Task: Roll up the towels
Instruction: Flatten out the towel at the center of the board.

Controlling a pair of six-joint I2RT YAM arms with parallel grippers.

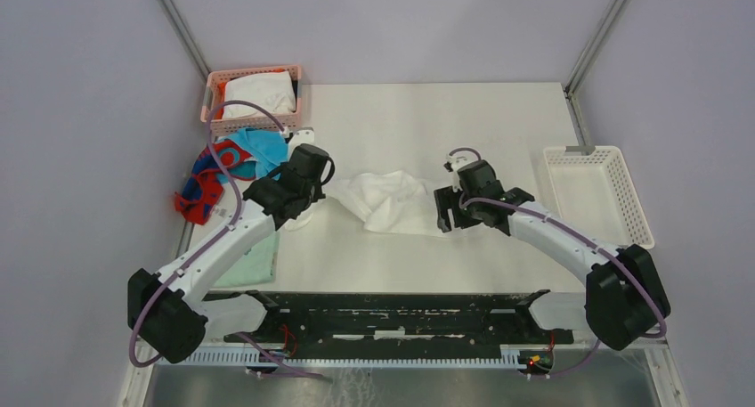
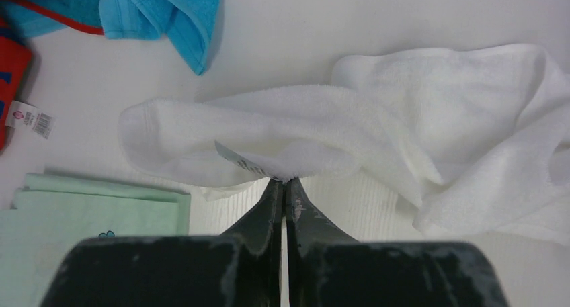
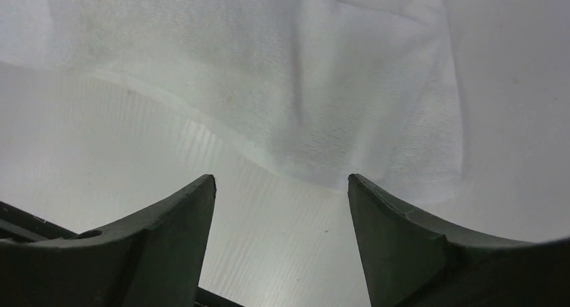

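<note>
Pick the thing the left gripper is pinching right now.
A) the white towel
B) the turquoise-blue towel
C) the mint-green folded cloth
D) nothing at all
A: in the left wrist view the left gripper is shut on a lifted edge of the white towel.

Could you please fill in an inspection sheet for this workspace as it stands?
Surface: white table, no spills seen.
Job's things: white towel crumpled at centre; blue towel and red towel heaped at left, unrolled.
Clutter: mint cloth near left; pink basket holding white cloth; white basket empty.
Grippers: left gripper shut on white towel's edge; right gripper open beside it.
Cables: purple cables along both arms.
Surroundings: grey walls, metal corner posts, front rail with wiring.
</note>
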